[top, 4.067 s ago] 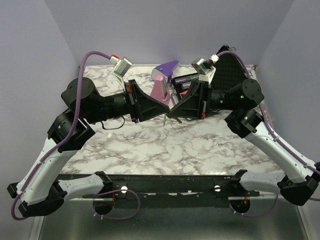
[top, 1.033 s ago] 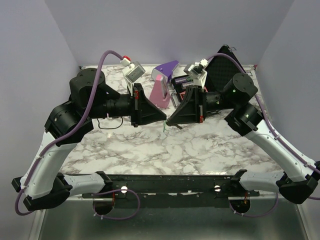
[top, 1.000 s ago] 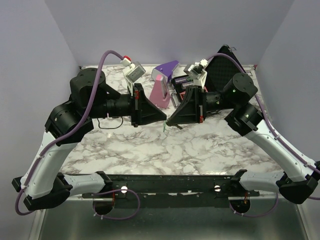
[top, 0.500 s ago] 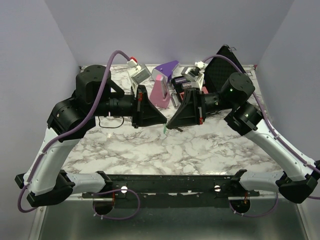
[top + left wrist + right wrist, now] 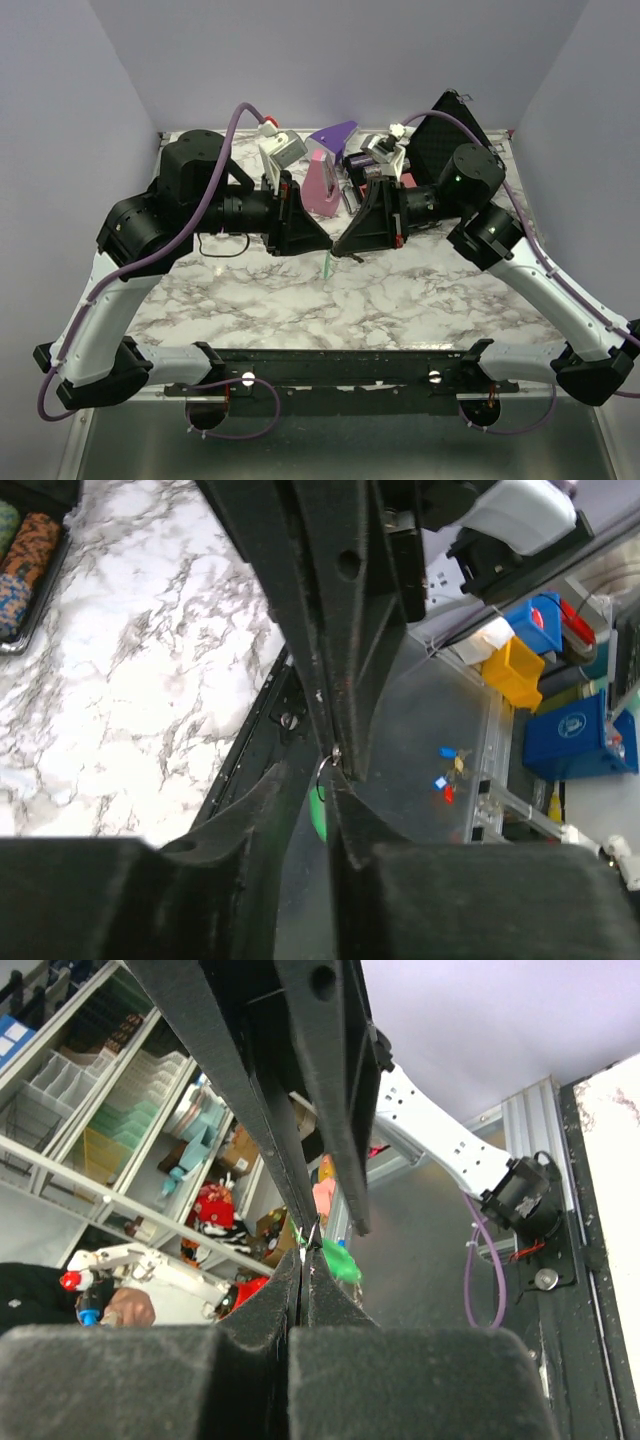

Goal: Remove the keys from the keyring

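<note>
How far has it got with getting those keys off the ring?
Nothing looks finished: the green key hangs from the keyring, above the table. In hand: the right end effector is shut on the keyring, and the left end effector sits beside it, fingers slightly parted. Left to do: working that key, and any others too small to see, off the ring.

Tally: two arms, left arm (image 5: 100, 300) and right arm (image 5: 540, 285); two grippers, left gripper (image 5: 329, 245) and right gripper (image 5: 338, 249); one green key (image 5: 327, 266); one keyring (image 5: 322, 770); one purple-pink wedge (image 5: 328, 172); one black panel (image 5: 455, 120); one worktop (image 5: 400, 295)
</note>
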Controlling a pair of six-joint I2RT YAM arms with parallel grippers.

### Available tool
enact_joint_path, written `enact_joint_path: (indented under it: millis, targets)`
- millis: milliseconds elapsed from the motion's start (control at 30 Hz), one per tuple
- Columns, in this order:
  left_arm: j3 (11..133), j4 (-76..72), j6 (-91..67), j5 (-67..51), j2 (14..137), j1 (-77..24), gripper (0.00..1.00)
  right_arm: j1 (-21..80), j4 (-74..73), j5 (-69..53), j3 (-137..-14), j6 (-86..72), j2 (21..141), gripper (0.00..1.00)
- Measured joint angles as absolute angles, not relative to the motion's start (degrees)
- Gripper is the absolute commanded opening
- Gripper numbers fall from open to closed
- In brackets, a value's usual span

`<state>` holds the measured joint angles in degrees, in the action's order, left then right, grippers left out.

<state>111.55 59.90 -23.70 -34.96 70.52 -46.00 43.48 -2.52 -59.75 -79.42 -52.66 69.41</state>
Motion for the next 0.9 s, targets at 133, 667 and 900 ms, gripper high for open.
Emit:
enact_joint_path:
  millis: [133,667,900]
  targets:
    - [112.6,61.3,-24.8,-30.4,70.7,-46.0,0.4,43.5,-2.5,-57.5,-79.4,-52.4,69.1,0.01]
    - [94.7,39.7,-36.6,-23.0,53.3,-44.6,0.65,43.5,1.3,-52.1,-79.4,-52.9,67.9,0.01]
    - [83.4,26.1,-43.3,-25.0,49.9,-44.6,0.73,43.5,5.2,-52.1,-79.4,-54.4,68.0,0.01]
